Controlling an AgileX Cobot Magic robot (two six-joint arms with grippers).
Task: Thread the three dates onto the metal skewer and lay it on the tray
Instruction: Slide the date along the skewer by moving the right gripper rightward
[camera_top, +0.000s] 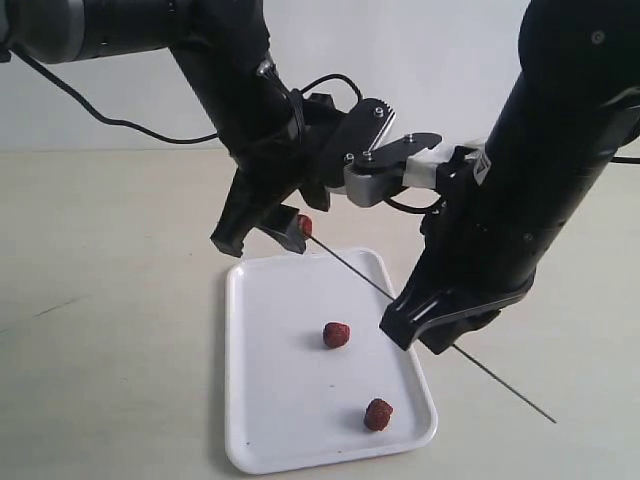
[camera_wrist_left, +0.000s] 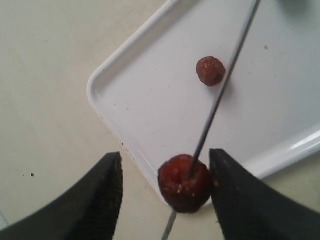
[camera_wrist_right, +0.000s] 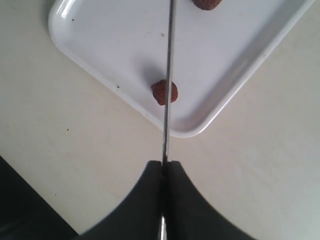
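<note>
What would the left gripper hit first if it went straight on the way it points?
Probably the tray at its corner rim, under the left gripper; depth is unclear, so it could be table beside that corner.

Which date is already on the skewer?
The date inside the open left gripper: the skewer pierces it. The other two dates lie loose on the tray.

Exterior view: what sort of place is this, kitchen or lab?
Most likely a robotics lab bench, not a kitchen. The beige tabletop is plain, the white wall behind it is blank, and two black robot arms work over a white tray.
</note>
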